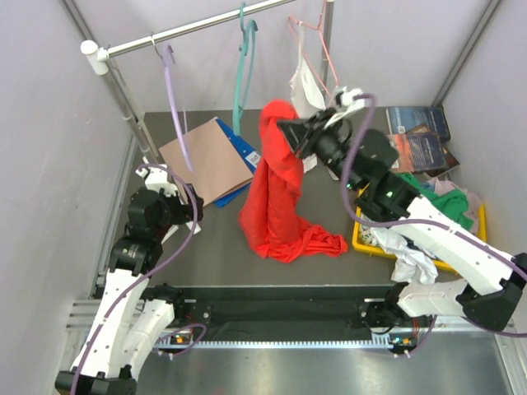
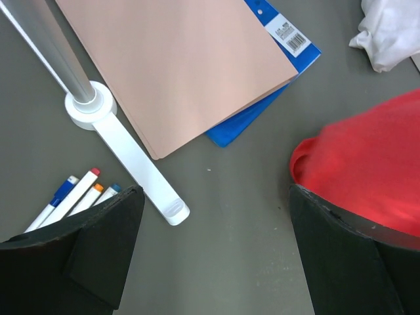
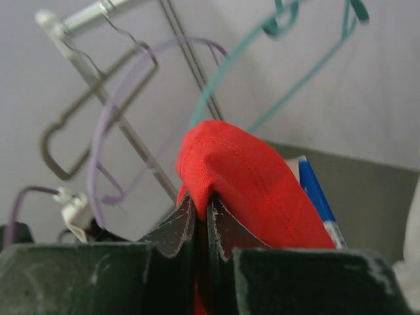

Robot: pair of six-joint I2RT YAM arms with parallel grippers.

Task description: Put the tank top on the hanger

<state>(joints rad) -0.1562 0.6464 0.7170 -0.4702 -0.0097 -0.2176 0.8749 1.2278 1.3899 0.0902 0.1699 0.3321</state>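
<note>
**Top view.** My right gripper (image 1: 286, 132) is above the middle of the dark table (image 1: 214, 247). It holds up one end of the bright red sleeveless fabric tank top (image 1: 276, 185), whose lower part lies heaped on the table. The thin teal plastic hanger (image 1: 241, 82) hangs on the metal rail (image 1: 189, 31) over the far edge, just left of the raised fabric. My left gripper (image 1: 183, 207) is near the left edge.

**Left wrist.** The left jaws are spread wide with nothing between them, only bare table. The fingers (image 2: 85, 256) hang over it. A tan card folder (image 2: 190, 59) lies on a blue folder (image 2: 262, 105), and the red fabric is at the right.

**Right wrist.** The right jaws are pressed together, pinching a fold of the tank top. The teal hanger is beyond it, apart.
</note>
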